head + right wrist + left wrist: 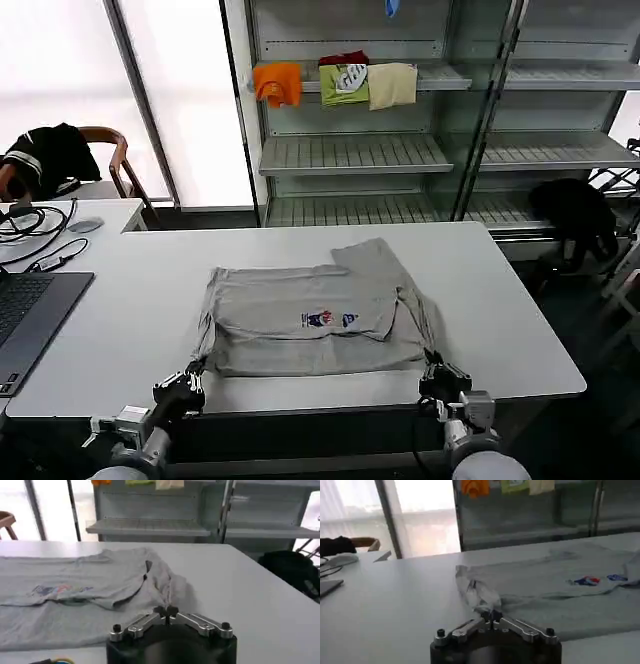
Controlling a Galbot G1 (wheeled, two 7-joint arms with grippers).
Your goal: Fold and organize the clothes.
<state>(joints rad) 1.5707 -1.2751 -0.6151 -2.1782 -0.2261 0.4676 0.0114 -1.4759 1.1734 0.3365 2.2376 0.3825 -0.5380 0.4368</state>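
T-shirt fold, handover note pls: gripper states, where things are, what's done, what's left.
Left gripper: shut on the near left corner of the grey T-shirt, at the table's near edge.
Right gripper: shut on the near right corner of the same shirt.
Shirt: lies flat mid-table, print facing up, one part already folded across the top right.
Done: side fold in place, both near corners pinched.
Left: probably let go of both corners, leaving the shirt spread at the near side, then fold and tidy it. Folded garments sit on the shelf behind.
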